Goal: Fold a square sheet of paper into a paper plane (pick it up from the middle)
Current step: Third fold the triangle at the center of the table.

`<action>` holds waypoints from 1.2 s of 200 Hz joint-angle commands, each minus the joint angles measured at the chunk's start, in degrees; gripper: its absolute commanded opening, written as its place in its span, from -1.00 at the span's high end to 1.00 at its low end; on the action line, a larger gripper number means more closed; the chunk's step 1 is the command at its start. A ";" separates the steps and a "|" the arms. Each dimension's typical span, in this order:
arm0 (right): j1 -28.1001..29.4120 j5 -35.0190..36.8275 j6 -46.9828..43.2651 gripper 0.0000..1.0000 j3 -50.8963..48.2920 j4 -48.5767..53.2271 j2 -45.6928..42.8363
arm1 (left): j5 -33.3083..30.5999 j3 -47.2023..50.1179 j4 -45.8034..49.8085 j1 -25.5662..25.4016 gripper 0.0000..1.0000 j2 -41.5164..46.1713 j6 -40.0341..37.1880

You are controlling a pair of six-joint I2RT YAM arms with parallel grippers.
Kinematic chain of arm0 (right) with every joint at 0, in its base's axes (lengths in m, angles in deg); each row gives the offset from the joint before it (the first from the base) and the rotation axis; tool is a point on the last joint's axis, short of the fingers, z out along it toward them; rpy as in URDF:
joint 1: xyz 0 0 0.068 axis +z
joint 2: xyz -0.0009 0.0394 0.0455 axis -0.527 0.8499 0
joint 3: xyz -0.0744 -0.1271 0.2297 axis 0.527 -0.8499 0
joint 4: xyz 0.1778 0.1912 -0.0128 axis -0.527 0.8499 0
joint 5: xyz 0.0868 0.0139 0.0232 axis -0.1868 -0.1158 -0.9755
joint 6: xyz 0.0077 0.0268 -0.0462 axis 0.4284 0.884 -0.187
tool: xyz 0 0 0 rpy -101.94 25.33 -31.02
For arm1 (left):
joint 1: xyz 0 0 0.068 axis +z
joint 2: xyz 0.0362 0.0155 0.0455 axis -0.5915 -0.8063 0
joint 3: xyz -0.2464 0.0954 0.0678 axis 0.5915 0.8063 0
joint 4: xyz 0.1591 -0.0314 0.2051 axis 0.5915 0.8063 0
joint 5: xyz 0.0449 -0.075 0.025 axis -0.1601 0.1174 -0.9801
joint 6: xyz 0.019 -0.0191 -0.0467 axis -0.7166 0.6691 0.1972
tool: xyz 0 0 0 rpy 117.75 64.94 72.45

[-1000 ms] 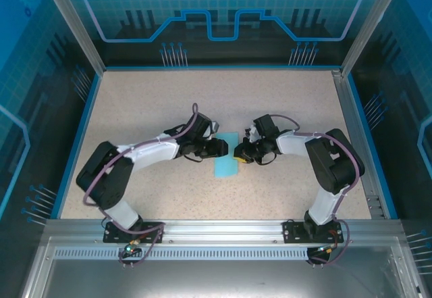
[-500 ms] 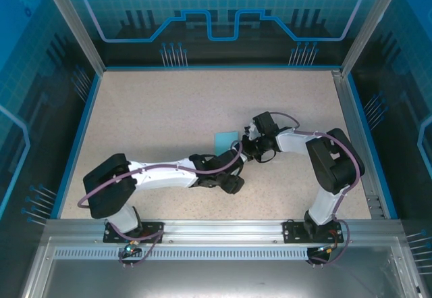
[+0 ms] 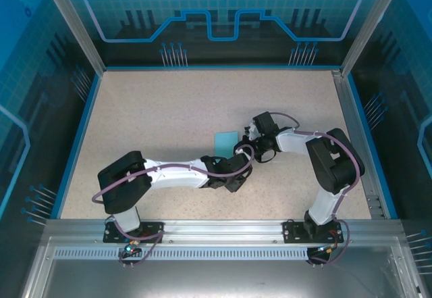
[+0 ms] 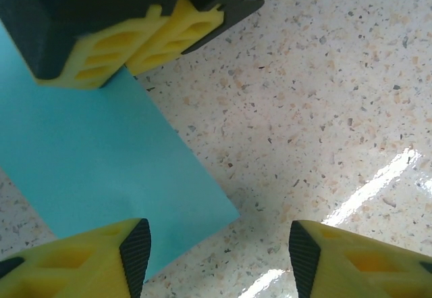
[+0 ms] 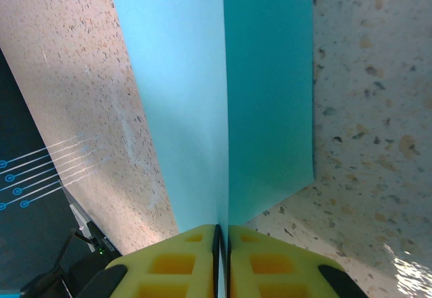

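A light-turquoise square paper sheet is pinched at six o'clock by the right gripper, seemingly steadied for the spread, empty left gripper.

Speckled beige tabletop; blue circuit-print panels are enclosing it at 9, 12, 3 o'clock; aluminum rail is running at 6.

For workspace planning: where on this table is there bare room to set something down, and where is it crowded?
Free: the table strip between the sheet of paper and the back wall, and the far-left corner. Crowded: the centre, where the right end effector pinches the paper and the open left end effector hovers beside it.
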 commanded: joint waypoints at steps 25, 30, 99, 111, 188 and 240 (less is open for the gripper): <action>-0.74 -0.74 -1.20 0.75 1.20 2.18 -0.07 | -4.03 0.02 0.13 -0.47 0.28 1.86 -0.42; -0.71 -0.71 -1.31 0.75 1.20 2.23 -0.11 | -4.15 0.23 -0.07 -0.42 0.34 2.22 -0.39; -1.07 0.80 -2.67 0.69 0.77 3.71 -2.40 | 0.44 3.80 -2.60 2.63 0.95 6.40 0.88; -1.32 0.96 -2.92 0.63 0.68 4.25 -2.90 | 2.95 4.51 -3.30 3.59 0.96 7.43 0.73; -2.40 6.43 -4.97 0.59 0.69 7.30 -8.89 | 19.52 8.81 -7.73 12.34 1.00 10.56 2.12; 0.83 6.84 -6.93 0.72 8.80 9.34 -0.44 | 23.78 8.72 -7.82 15.26 1.00 9.69 1.89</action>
